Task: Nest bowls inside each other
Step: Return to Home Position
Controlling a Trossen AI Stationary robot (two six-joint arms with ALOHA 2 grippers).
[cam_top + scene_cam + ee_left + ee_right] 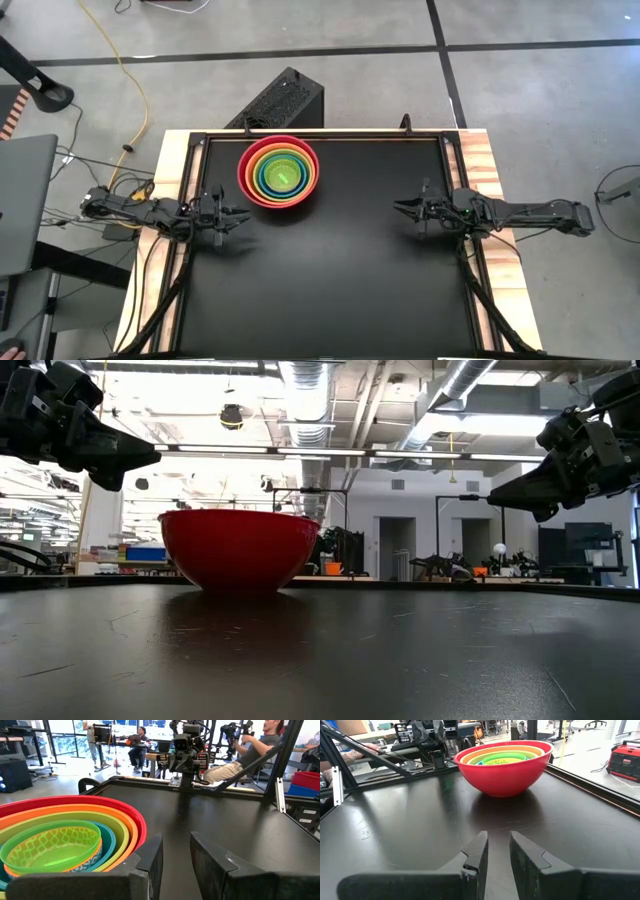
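Several bowls sit nested in one stack [279,172] at the far left of the black table. The large red bowl [238,550] is outermost and rests on its base. Inside it show orange [112,815], olive-green, blue and patterned blue-and-white rims, with the smallest bright green bowl [52,842] innermost. My left gripper [243,216] hovers open just nearer than the stack, at the table's left edge, pointing level toward the right. My right gripper [400,208] hovers open at the right edge, pointing toward the stack [504,762]. Nothing lies between either pair of fingers [150,857] [476,851].
Black rails [455,160] border the table's left, right and far sides. The table's middle and near half [330,290] lie bare. A black box [283,100] stands on the floor past the far edge. People sit beyond the table [240,755].
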